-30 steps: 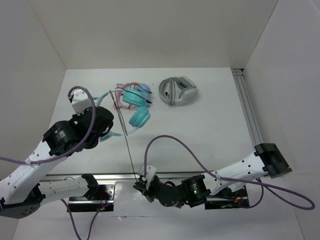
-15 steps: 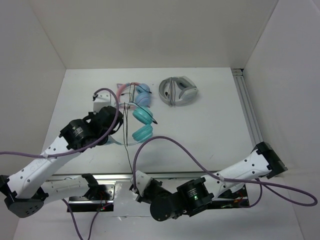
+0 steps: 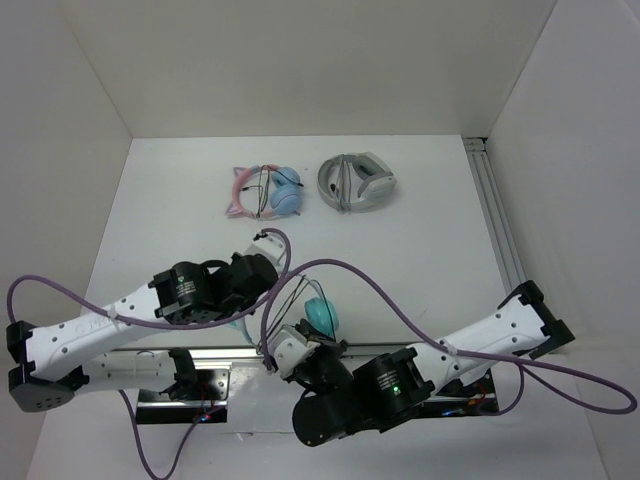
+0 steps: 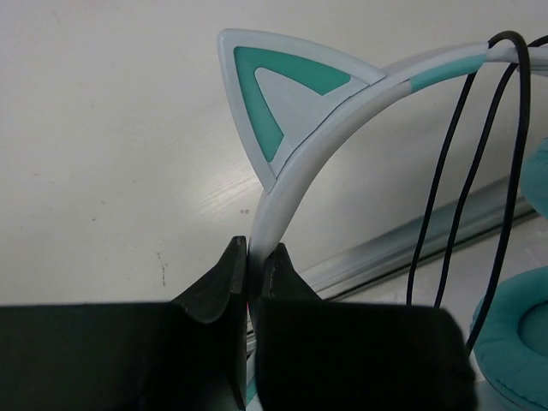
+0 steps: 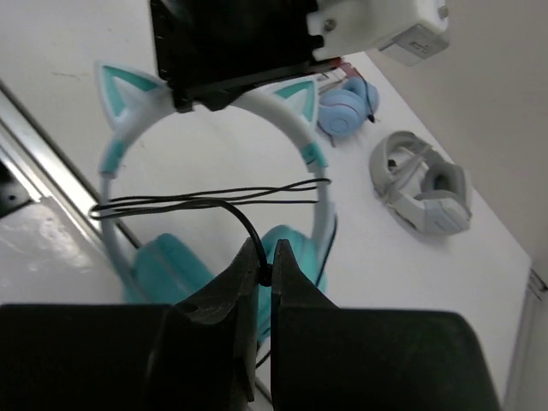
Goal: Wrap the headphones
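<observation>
The left gripper [image 4: 254, 265] has its fingers pressed together on the pale headband [image 4: 287, 193] of the teal headphones [image 3: 322, 314], just below one cat ear [image 4: 274, 94]. It holds them upright at the near edge of the table [image 3: 420, 240], between the two arms. The right gripper [image 5: 264, 261] sits just near of them, and its fingers pinch the thin black cable [image 5: 205, 200].

From that pinch the cable rises and runs in several strands across the headband, from one side to the other. In the left wrist view, strands hang down over the top of the band beside an ear cup.

Well apart, on the far side of the table, lie pink-and-blue cat-ear headphones [image 3: 265, 190]. Grey-white headphones [image 3: 357, 182] lie just to their right.
</observation>
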